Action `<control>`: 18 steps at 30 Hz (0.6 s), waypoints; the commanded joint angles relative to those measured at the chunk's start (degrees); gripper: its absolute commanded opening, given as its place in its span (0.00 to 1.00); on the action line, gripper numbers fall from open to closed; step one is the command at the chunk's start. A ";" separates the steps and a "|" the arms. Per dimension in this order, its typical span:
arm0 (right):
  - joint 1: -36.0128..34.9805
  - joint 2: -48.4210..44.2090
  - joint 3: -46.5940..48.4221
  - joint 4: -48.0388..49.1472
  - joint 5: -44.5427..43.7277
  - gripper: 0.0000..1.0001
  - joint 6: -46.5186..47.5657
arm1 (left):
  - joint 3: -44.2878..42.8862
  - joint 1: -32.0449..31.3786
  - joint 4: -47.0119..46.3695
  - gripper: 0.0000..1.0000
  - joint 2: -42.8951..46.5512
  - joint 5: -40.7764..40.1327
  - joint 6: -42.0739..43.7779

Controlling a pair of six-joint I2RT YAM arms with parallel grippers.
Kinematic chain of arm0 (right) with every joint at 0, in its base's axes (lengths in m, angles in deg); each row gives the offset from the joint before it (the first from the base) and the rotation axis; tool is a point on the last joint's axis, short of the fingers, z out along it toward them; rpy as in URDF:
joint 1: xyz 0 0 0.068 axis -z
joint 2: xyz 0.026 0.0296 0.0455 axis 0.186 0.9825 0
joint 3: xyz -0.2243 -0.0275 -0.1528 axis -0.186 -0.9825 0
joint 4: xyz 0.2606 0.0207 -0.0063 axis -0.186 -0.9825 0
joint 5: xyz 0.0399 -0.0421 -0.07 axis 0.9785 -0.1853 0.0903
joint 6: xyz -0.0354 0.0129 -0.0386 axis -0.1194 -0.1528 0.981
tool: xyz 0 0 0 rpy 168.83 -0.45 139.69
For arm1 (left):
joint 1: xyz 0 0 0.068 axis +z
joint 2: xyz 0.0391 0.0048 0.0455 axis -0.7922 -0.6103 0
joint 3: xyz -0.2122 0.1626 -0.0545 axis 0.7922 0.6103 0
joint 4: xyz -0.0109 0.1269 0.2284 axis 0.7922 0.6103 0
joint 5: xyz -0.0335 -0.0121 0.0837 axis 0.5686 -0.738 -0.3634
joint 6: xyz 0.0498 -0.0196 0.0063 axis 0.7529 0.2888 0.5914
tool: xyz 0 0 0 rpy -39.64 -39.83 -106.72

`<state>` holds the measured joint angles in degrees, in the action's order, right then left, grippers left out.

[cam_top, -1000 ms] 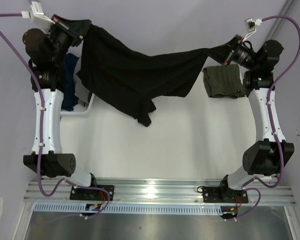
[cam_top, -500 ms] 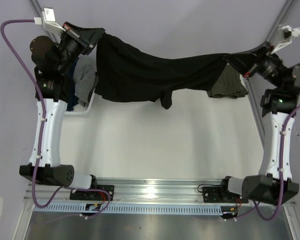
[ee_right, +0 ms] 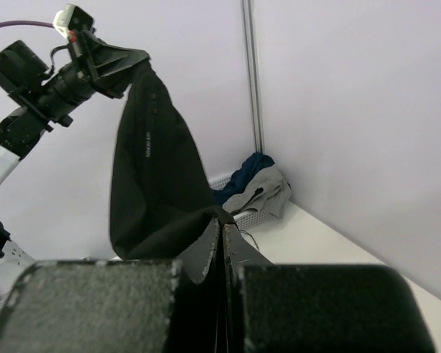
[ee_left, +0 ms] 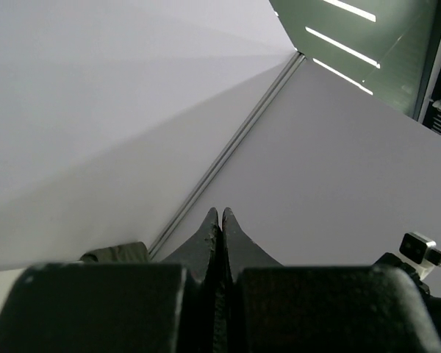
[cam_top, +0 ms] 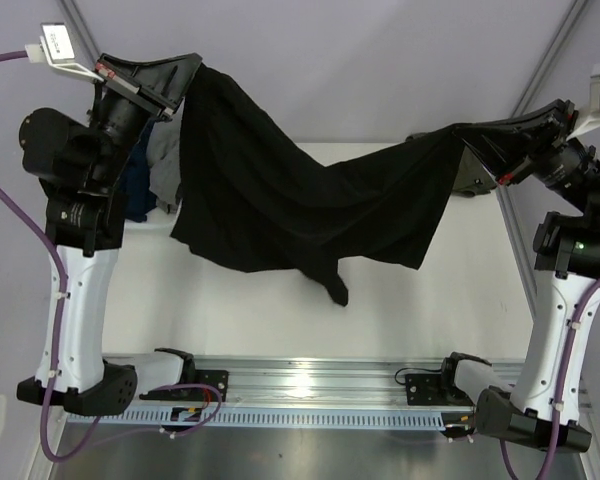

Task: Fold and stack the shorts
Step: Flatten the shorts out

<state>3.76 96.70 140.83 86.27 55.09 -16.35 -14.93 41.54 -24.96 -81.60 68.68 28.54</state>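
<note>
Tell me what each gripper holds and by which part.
Both hold the black shorts: the left gripper pinches one upper corner, the right gripper the opposite one, and the cloth hangs spread between them above the table.

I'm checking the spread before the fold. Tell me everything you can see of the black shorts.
The black shorts are soft, matte cloth, with a short row of small pale marks visible from the right wrist camera. They hang stretched between the left gripper and the right gripper, each with jaws shut on an edge, over the white table. The middle sags and one pointed flap droops lowest; whether it touches the table cannot be told.
</note>
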 commanded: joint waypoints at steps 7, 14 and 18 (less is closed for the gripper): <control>-0.33 10.72 -1.25 4.53 -2.78 0.00 -2.69 | -2.90 -0.22 -5.18 0.00 -10.79 -1.39 0.91; -2.70 24.51 10.86 3.41 -3.58 0.00 -2.62 | -18.43 0.13 -4.39 0.00 -25.98 -0.25 0.12; -4.02 31.98 23.25 -1.70 -3.84 0.00 -0.93 | -32.69 1.01 -1.40 0.00 -35.13 0.81 -0.85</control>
<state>0.61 127.71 154.90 84.83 51.81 -18.21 -36.57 41.80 -23.62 -114.77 68.53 28.76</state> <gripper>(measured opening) 0.003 0.003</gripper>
